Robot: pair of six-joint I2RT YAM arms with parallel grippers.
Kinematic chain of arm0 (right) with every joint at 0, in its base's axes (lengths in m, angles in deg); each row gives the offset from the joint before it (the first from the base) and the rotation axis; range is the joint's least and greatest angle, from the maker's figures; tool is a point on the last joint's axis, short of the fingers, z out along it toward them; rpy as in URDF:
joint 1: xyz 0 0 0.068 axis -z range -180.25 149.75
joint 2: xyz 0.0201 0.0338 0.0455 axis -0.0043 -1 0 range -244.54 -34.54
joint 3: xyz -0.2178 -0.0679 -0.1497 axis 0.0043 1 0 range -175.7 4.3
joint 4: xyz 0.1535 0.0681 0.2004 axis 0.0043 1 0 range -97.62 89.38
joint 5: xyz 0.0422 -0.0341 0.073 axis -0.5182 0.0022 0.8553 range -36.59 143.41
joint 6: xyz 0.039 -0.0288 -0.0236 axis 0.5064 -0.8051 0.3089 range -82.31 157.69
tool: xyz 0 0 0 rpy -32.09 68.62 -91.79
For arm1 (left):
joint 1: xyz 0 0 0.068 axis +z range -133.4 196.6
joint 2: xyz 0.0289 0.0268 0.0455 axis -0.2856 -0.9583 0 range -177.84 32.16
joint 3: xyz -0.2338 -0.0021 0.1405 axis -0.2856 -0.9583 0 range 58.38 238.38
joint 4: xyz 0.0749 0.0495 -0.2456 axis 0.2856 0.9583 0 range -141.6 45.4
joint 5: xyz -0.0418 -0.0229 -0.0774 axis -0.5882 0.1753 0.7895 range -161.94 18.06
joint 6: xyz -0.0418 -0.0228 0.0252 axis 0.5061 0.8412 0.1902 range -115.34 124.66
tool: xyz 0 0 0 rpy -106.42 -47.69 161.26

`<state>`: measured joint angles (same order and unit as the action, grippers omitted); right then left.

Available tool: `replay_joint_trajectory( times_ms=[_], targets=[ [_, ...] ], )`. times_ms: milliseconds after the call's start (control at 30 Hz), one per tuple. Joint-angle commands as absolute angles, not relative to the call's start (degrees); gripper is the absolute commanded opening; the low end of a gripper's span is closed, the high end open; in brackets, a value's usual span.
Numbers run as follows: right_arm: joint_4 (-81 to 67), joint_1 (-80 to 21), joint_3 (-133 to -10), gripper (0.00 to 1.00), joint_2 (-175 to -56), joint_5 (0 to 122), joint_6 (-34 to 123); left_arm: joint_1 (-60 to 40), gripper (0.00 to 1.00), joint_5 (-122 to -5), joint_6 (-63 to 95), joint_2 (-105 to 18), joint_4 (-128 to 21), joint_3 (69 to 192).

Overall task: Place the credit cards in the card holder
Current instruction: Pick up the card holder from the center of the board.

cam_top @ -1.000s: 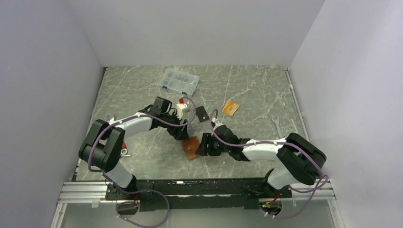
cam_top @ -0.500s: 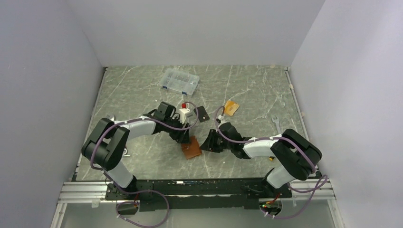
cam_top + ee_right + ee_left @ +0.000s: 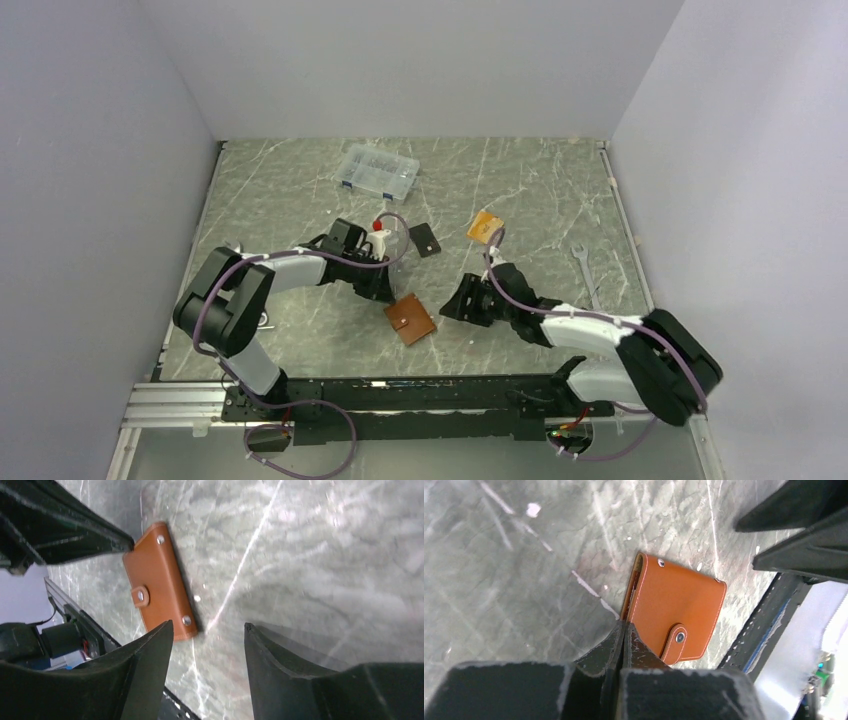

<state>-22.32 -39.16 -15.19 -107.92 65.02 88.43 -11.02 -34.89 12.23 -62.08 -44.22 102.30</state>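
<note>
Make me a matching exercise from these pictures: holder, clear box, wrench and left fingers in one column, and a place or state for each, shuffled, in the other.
Column one:
1 holder
2 clear box
3 wrench
4 left fingers

Column two:
a far side of the table
b pressed shut
c snapped closed
d near the right edge

Pairs: 1c, 2a, 3d, 4b.
</note>
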Motion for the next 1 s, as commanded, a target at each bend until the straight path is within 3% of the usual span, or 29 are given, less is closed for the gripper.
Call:
replay_joint_trajectory(
  times_ms=[0, 233, 633, 800, 967],
  targets=[
    [-16.67, -38.94, -10.94, 0.58, -97.96, 64.57, 89.91, -7.90, 0.00, -33.23, 23.64, -61.87, -48.64, 99.96],
    [-22.58, -39.05, -7.97, 0.59, -98.63, 71.15, 92.51, -5.90, 0.00, -32.58, 29.38, -57.51, -55.95, 94.14],
    [-41.06, -43.09, -16.42, 0.63, -125.89, 75.20, 95.96, -7.74, 0.00, -33.05, 28.36, -56.03, -54.30, 93.36],
    [-41.19, -43.22, -17.18, 0.62, -126.34, 71.23, 96.43, -9.03, 0.03, -31.52, 28.10, -55.94, -53.88, 93.62],
    [-39.53, -43.14, -18.44, 0.52, -123.07, 68.61, 95.14, -10.20, 0.05, -30.91, 27.17, -56.04, -53.38, 94.27]
  ],
)
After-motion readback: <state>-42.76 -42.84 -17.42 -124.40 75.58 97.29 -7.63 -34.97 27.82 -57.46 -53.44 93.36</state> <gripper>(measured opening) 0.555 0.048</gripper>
